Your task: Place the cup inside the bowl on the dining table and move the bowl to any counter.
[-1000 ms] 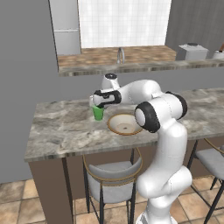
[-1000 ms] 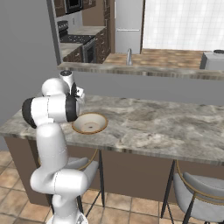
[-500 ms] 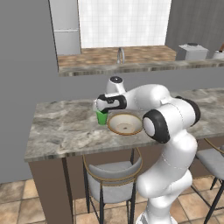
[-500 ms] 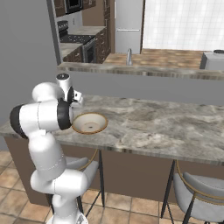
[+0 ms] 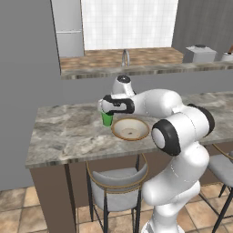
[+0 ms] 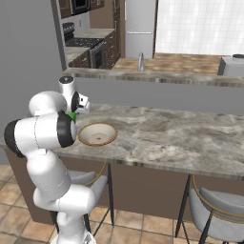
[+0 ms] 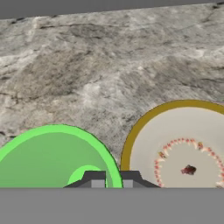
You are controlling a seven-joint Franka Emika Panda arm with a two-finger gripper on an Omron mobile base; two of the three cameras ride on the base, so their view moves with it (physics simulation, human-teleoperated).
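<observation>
My gripper (image 5: 106, 108) is shut on the rim of the bright green cup (image 5: 107, 119), holding it upright just over the dining table (image 5: 63, 134). The cup hangs right beside the bowl (image 5: 130, 129), at the bowl's left edge in the left base view. From the right base side only a green sliver of the cup (image 6: 71, 116) shows behind my arm, next to the bowl (image 6: 97, 134). In the hand view the cup (image 7: 48, 162) is at lower left and the tan-rimmed, cream-inside bowl (image 7: 183, 151) at lower right, with the gripper (image 7: 112, 179) pinching the cup's rim between them.
Stools (image 5: 116, 182) are tucked under the table's near side. Behind the table runs a raised ledge and a counter (image 5: 136, 57) with a faucet (image 5: 124, 58) and a grey appliance (image 5: 199, 53). A stove and dark cabinets (image 6: 90, 52) stand at the back left.
The cup has shifted slightly right toward the bowl, still in the gripper. My arm's elbow has swung forward and right. The bowl has not moved.
</observation>
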